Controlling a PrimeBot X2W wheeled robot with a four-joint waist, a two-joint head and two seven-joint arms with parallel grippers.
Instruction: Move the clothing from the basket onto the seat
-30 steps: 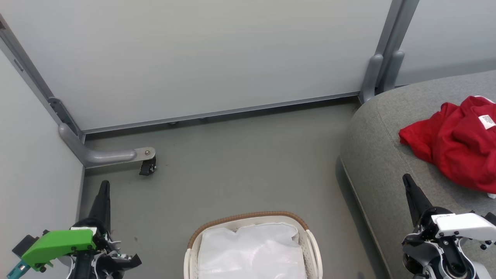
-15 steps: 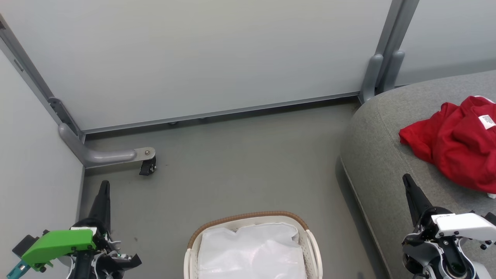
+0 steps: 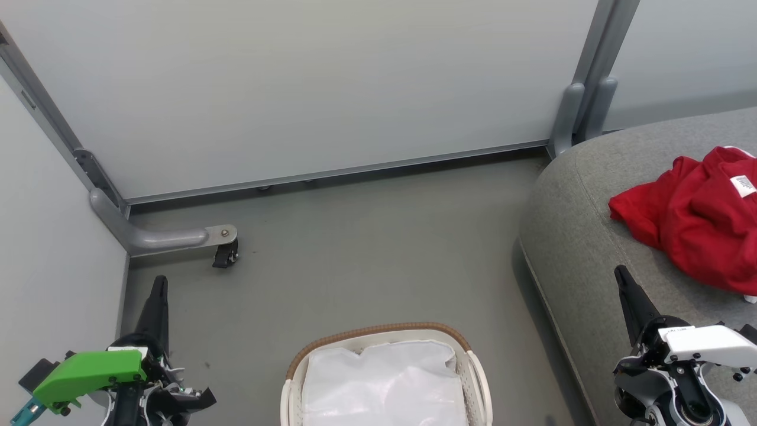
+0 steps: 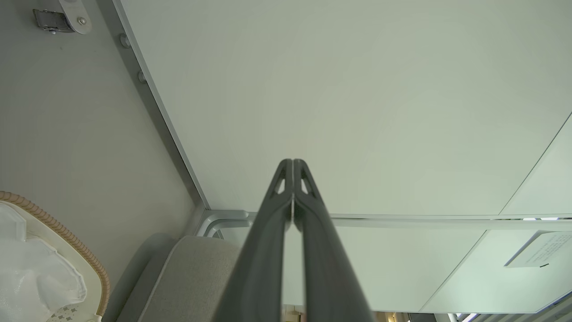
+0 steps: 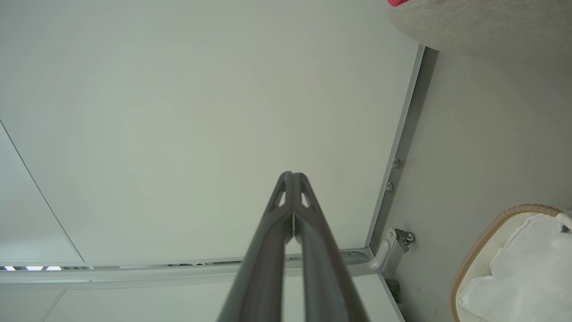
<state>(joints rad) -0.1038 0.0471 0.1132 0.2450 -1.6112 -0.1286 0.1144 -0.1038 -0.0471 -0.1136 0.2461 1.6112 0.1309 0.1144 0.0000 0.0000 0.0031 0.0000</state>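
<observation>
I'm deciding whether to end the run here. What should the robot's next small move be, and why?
Probably tip the head down to check the rest of the basket, then stop. The part in view holds the white liner and no red, but its near end is cut off. The clothing lies on the seat, and the left gripper and right gripper are shut on nothing.

No wording can be read anywhere: the small white tag [image 3: 743, 185] on the bright red soft fabric garment [image 3: 704, 236] carries dark print too small to make out, and the white rectangular notice [image 4: 534, 250] on a pale wall panel [image 4: 402, 268] bears only blurred lines of text.
</observation>
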